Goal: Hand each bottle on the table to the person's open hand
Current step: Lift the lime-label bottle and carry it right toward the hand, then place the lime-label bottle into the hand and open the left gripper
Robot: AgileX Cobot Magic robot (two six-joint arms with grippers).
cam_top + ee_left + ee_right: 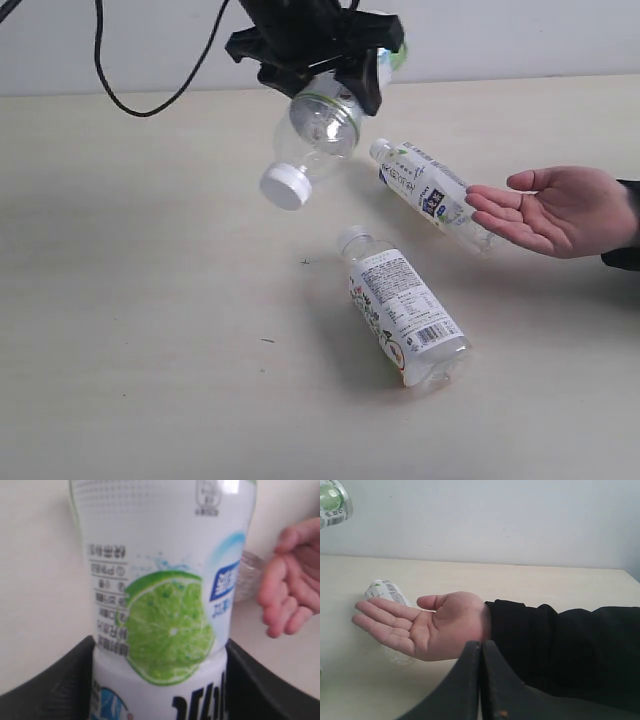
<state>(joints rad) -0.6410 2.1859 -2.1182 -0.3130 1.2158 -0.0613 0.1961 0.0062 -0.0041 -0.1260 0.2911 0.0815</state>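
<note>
the black left gripper [322, 82] clamps a clear, white-capped plastic bottle with a lime label [318, 135] in the air above the pale cream table [150, 320]. the person's bare hand [555, 208] lies open, palm up, just beside one lying white-labelled bottle [425, 188]. the black right gripper [480, 680] is closed on nothing.

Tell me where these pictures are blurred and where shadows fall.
Exterior view: left gripper and held bottle blurred, the rest sharp; the nearer lying bottle casts a soft shadow on the table. Left wrist view: held bottle fairly clear, open hand blurred. Right wrist view: right gripper blurred, very near.
</note>
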